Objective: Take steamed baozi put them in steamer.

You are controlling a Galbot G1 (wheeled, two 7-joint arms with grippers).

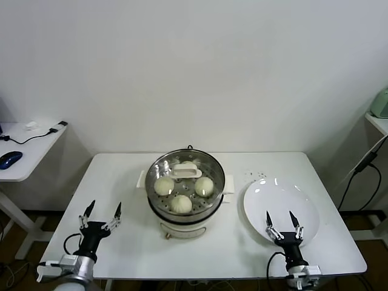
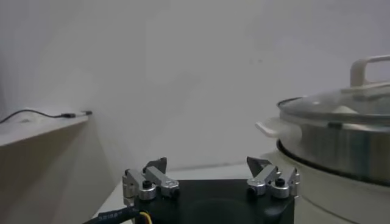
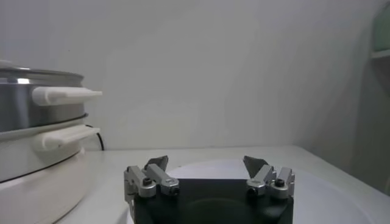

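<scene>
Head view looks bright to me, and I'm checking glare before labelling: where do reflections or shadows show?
Head view: highlights streak the flat white plate and the round glass lid over the shiny steel steamer; soft shadow beneath. Left wrist view: the lid glints.

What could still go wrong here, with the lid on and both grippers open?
1. Only three baozi show under the glass lid of the steamer; a fourth may be hidden or missing.
2. The right gripper hovers over the plate; dropping could knock it.
3. The left gripper sits near the steamer; swinging inward might bump it.
</scene>
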